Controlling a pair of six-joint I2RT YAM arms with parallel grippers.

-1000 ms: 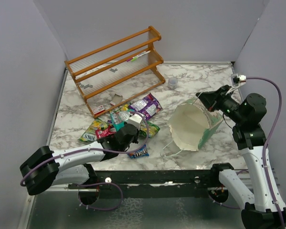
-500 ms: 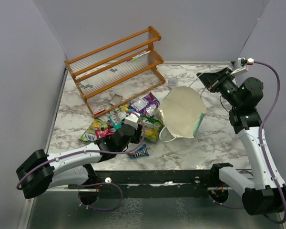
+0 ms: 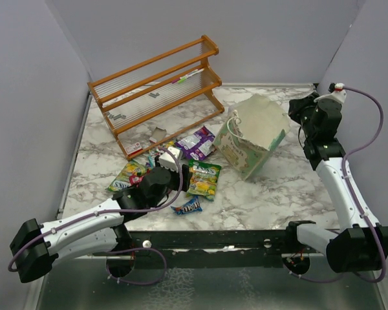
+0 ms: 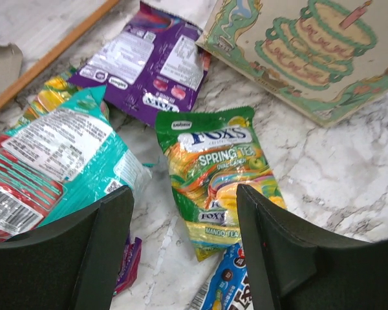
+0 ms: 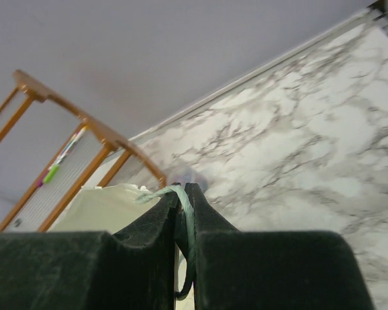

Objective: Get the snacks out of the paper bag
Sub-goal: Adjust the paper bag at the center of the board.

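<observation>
Top external view: the mint-green paper bag (image 3: 252, 143) sits tipped on the marble counter (image 3: 278, 194), right of centre. A cream panel faces up and a printed side faces the near edge. The right gripper (image 3: 292, 111) meets the bag at its far right top corner, with the arm reaching in from the right. The snacks lie loose on the counter to the left of the bag. A purple packet (image 3: 197, 143) is just beside the bag's left edge. A green-yellow Fox's packet (image 3: 204, 179) lies nearer, and a dark blue bar wrapper (image 3: 187, 206) nearest of all. More packets are bunched further left, in front of the wooden rack (image 3: 155, 90). The left gripper (image 3: 178, 175) is low over this pile, right next to the Fox's packet.

Left wrist view: the left gripper (image 4: 181, 197) has its jaws spread wide and nothing between them. The Fox's packet (image 4: 216, 174) lies flat on the counter in the gap. A teal packet (image 4: 64, 155) lies to its left and the purple packet (image 4: 149, 61) above. The blue bar wrapper (image 4: 229, 290) pokes in at the bottom edge. The paper bag (image 4: 310, 51), showing a cake print, fills the top right corner and overlaps the purple packet's end.

Right wrist view: the right gripper (image 5: 184, 194) is pinched tight on a thin pale-green strip of the paper bag (image 5: 110, 206). I cannot tell whether the strip is rim or handle. The bag's cream paper shows just left of the fingers.
</observation>
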